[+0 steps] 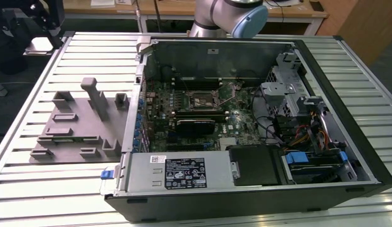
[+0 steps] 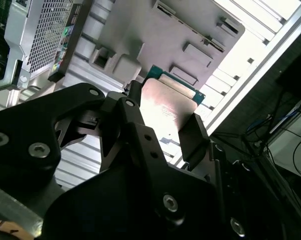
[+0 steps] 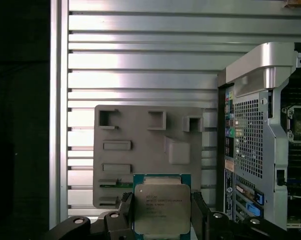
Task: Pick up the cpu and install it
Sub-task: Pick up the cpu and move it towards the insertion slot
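Note:
The cpu (image 3: pixel 162 207) is a flat square chip with a silvery top plate and a green rim. My gripper (image 3: pixel 162 212) is shut on it, one black finger (image 3: pixel 125 206) at each side edge. In the second wrist view the cpu (image 2: pixel 166 102) sits between the same fingers (image 2: pixel 193 134) of the gripper (image 2: pixel 163 117). It hangs well above the grey fixture plate (image 3: pixel 140 145). In the exterior view the black socket frame (image 1: pixel 201 100) lies on the motherboard inside the open computer case (image 1: pixel 347 118), with a thin lever standing beside it.
The grey fixture plate (image 1: pixel 76 125) with its raised blocks lies on the slatted table (image 1: pixel 31 189), at the exterior view's left of the case. The arm (image 1: pixel 227 16) rises behind the case. The case's perforated rear wall (image 3: pixel 250 130) stands beside the fixture.

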Robot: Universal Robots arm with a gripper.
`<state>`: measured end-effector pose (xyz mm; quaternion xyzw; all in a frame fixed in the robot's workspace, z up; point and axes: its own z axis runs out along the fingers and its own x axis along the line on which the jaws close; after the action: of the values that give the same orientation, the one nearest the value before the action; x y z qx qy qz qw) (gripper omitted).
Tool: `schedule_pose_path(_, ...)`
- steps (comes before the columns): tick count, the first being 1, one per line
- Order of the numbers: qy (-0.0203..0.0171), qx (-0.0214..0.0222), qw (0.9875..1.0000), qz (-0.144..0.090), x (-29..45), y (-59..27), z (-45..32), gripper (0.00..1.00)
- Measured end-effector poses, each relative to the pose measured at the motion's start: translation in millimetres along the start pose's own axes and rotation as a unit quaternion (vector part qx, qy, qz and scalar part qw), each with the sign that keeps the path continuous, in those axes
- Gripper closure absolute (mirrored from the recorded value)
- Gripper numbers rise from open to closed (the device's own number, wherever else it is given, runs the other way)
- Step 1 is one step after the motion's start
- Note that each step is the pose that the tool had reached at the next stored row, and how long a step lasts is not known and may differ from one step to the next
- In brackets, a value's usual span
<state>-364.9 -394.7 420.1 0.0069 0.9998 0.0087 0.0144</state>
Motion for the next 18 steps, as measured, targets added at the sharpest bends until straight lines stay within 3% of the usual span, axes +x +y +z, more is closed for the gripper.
schedule_pose_path(18,0.0,0.0,1.0,0.0,-28.0,0.6,0.8,0.46)
